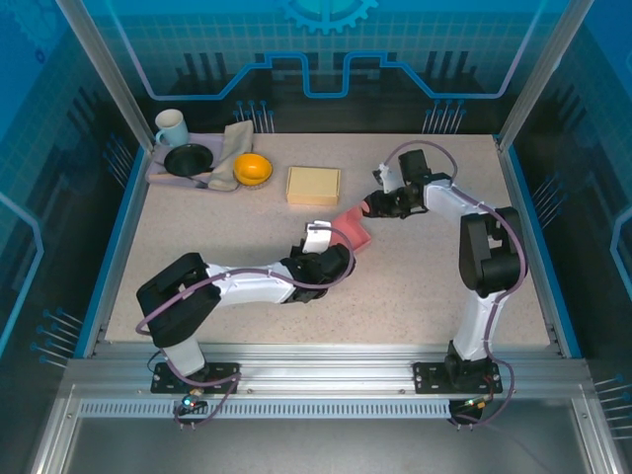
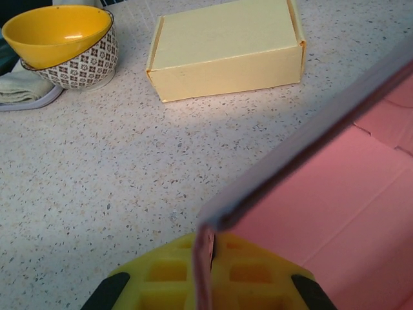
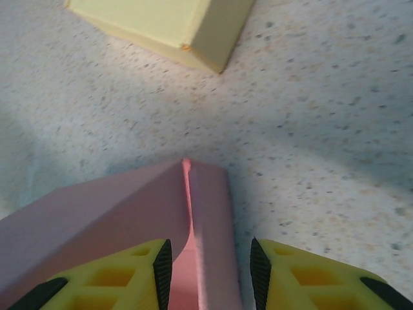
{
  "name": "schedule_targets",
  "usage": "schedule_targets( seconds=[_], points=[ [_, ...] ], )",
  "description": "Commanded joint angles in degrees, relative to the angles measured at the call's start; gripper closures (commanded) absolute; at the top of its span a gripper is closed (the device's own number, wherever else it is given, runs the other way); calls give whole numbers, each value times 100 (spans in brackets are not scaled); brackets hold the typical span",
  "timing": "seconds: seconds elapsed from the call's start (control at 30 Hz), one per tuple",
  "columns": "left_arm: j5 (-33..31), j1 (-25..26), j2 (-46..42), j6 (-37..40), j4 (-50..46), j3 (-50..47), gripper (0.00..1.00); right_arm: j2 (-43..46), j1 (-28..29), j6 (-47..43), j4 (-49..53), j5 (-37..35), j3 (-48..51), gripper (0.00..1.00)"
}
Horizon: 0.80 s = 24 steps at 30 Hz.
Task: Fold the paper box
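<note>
Cardboard in pink makes up the one paper box (image 1: 351,229) being folded, and it sits mid-table (image 1: 247,222), slightly right of centre, between the two claws. It is only partly formed. From the left wrist view its box (image 2: 322,194) shows a smooth pink inner floor with crease lines and one raised wall with a greyish outer face. From the right wrist view the box (image 3: 116,213) shows a corner where two panels meet along a thin seam.

The left claw (image 1: 329,247) is at the near left end of the box, and its claw (image 2: 205,284) is clamped tight on the end of the raised wall. The right claw (image 1: 373,204) is at the far right end. Its claw (image 3: 210,265) stands narrowly apart astride the corner, with a sliver of table showing beside the right finger.

One pale yellow box (image 1: 313,185), closed, lies just beyond the pink one, apart from it. At the far left is one tray (image 1: 151,174) with one mug (image 1: 171,126), one black dish (image 1: 188,158) and one cloth (image 1: 232,148). One yellow bowl (image 1: 253,169) sits at the tray's right end.
</note>
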State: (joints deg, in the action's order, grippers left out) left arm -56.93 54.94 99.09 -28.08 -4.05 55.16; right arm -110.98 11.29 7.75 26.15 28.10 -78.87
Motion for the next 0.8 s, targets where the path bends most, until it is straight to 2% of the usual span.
schedule_targets(
  seconds=[0.0, 0.13, 0.33, 0.57, 0.77],
  points=[
    [271, -86, -49, -278, -270, 67, 100, -21, 134, -130, 288, 723, -42, 62],
    [329, -130, 5, -322, -293, 126, 100, 40, 218, 8, 302, 962, 79, 63],
    [417, -117, 82, -17, -59, 96, 100, 208, 361, -89, 173, 212, 338, 62],
    [452, 171, 443, 1331, 818, -175, 100, 349, 371, -57, -191, -194, 753, 62],
    [247, 276, 862, 1458, 792, -257, 100, 582, 261, 207, -225, -628, 1052, 62]
  ],
)
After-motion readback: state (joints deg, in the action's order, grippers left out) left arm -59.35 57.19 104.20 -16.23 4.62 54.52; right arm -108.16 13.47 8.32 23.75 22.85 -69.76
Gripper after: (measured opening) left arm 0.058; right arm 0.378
